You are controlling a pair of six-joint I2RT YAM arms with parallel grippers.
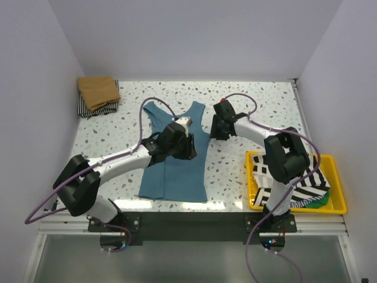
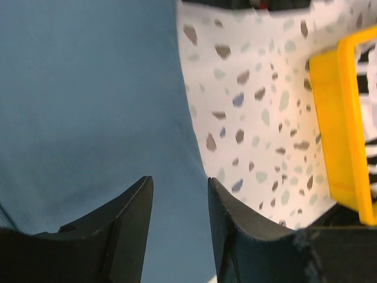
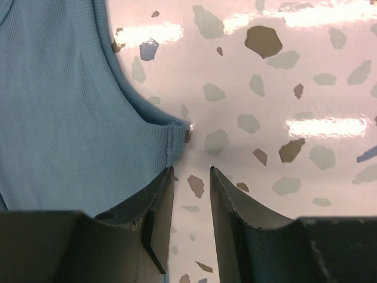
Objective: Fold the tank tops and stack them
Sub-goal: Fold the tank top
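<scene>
- We log a plain teal-blue ribbed-knit tank top [image 1: 174, 177], left side folded in, frame centre.
- Left gripper [image 2: 179, 184]: black jaws apart, empty.
- Right gripper [image 3: 191, 172]: likewise parted, empty.

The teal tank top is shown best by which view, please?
Top external: the teal tank top shows from straps to hem, its left side folded in. The left wrist view shows only its side edge; the right wrist view, one armhole corner.

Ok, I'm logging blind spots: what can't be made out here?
Top view: left arm covers much of the teal tank top.
Top view: right arm hides part of the yellow tray; its tops can't be counted.
Left wrist view: frame edge cuts off the tray.
</scene>
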